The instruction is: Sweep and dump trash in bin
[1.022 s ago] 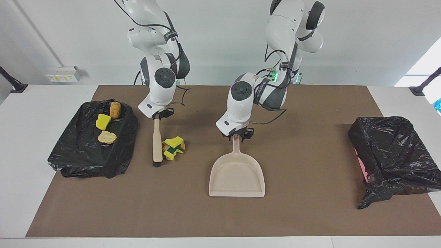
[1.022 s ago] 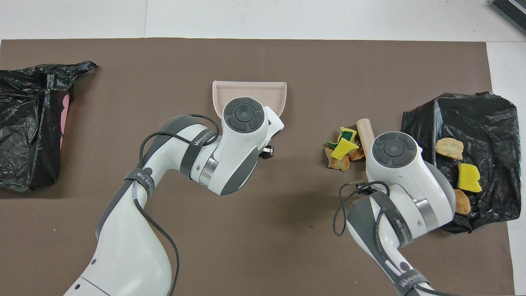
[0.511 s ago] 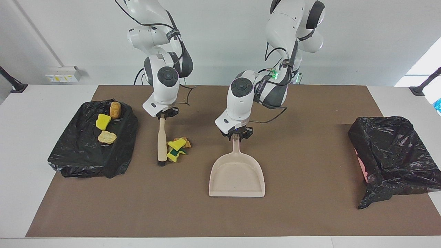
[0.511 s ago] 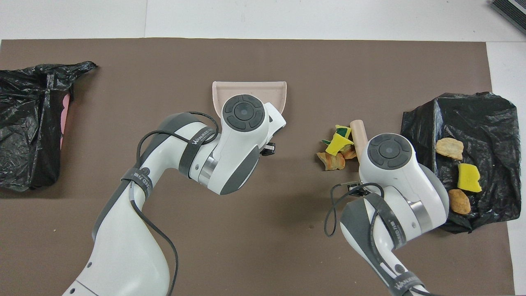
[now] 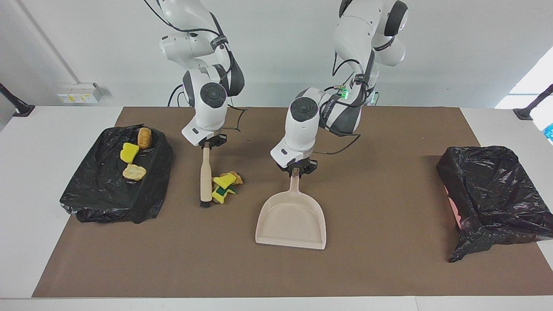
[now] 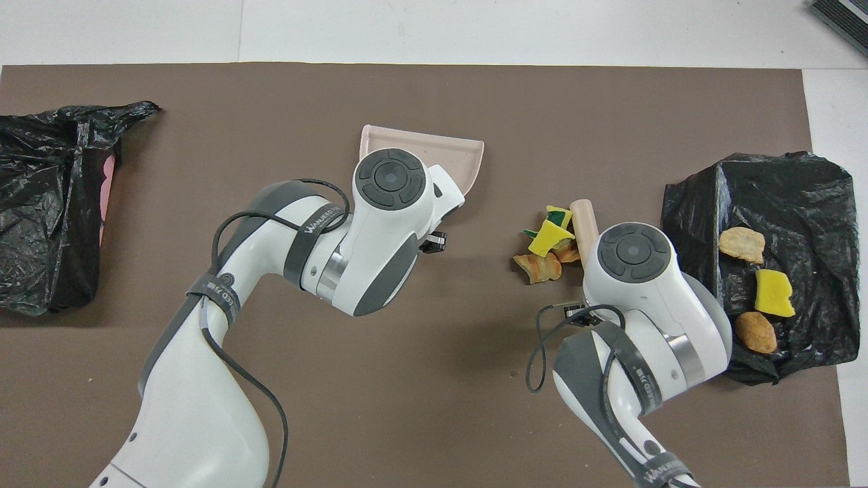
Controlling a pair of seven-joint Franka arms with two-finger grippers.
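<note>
A small pile of trash [image 5: 225, 185], yellow-and-green sponge bits and brown lumps, lies on the brown mat [image 5: 389, 268]. The beige brush [image 5: 205, 177] stands against the pile on the side toward the right arm's end, bristles on the mat. My right gripper [image 5: 207, 144] is shut on the brush's handle top. The beige dustpan [image 5: 290, 220] lies flat beside the pile, toward the left arm's end, and my left gripper [image 5: 295, 169] is shut on its handle. From overhead the wrists hide both grippers; the trash [image 6: 546, 240], brush [image 6: 583, 215] and dustpan [image 6: 461, 152] show.
A black-bagged tray [image 5: 108, 194] at the right arm's end holds a yellow sponge chunk [image 5: 129, 152], a tan lump [image 5: 134, 172] and a brown lump [image 5: 144, 137]. The black-bagged bin [image 5: 492, 190], pink showing at one side, stands at the left arm's end.
My right arm pushed the brush and the trash pile toward the dustpan. The left gripper tightened on the handle, and the dustpan turned slightly, its open edge swinging toward the pile.
</note>
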